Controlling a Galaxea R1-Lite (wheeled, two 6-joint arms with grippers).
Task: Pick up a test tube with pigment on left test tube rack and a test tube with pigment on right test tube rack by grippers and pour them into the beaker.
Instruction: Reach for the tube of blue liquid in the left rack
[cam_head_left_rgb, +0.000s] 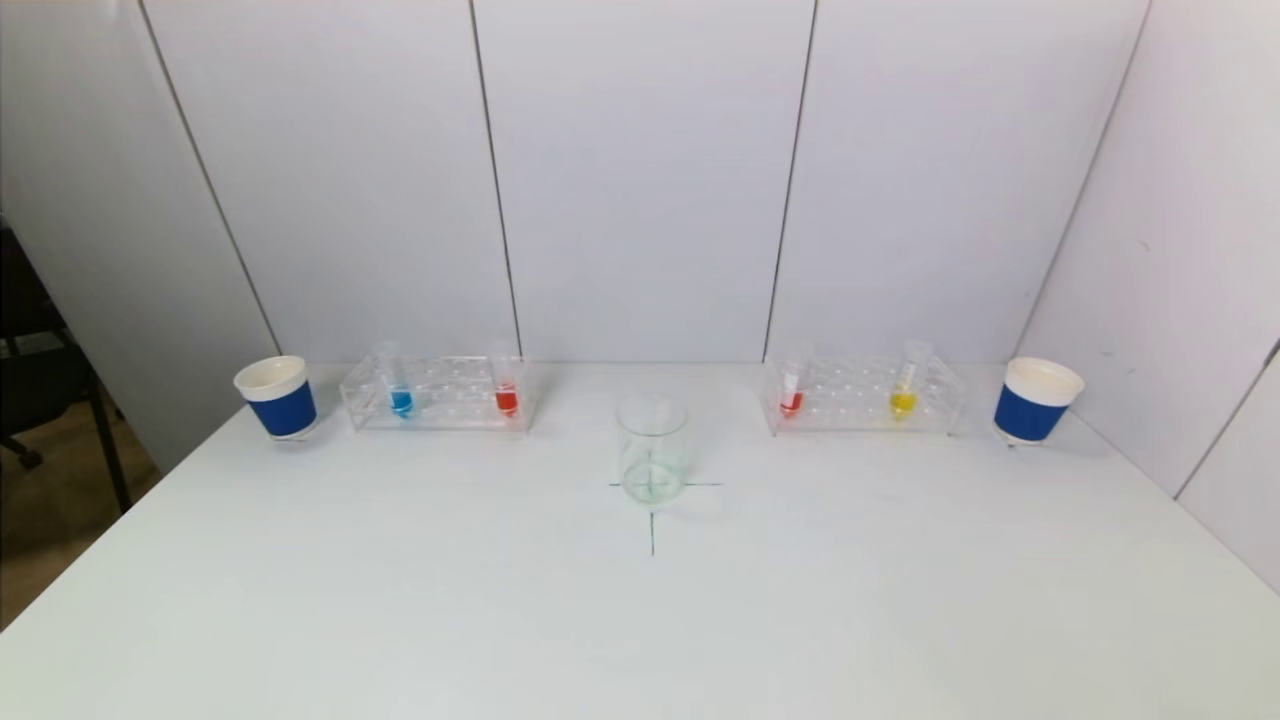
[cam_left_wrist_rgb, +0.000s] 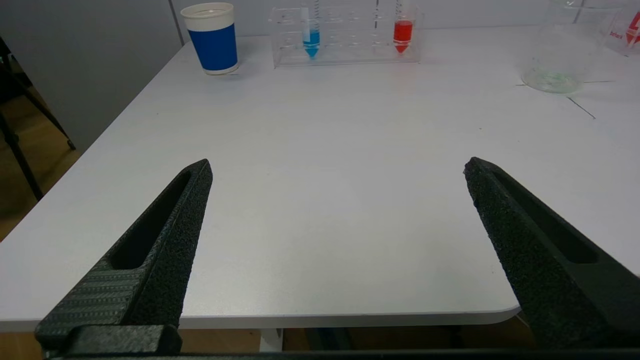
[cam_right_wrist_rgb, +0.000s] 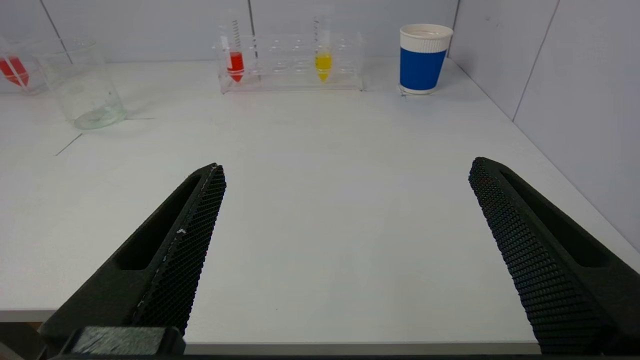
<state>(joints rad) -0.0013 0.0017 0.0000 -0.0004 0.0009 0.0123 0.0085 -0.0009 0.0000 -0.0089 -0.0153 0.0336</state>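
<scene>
Grippers hang at the table's near edge, out of the head view: left gripper and right gripper both spread wide, holding nothing. Far beyond the left jaws stands the left rack with blue tube and red tube, tops cut off. Beyond the right jaws, the right rack. Beaker sits between the racks, partly cropped in the left wrist view.

The left gripper hangs over the near edge of the white table, its two black fingers wide apart. Far off stands a clear rack with a blue tube and a red tube. A blue cup stands to its left, a glass beaker to its right.
</scene>
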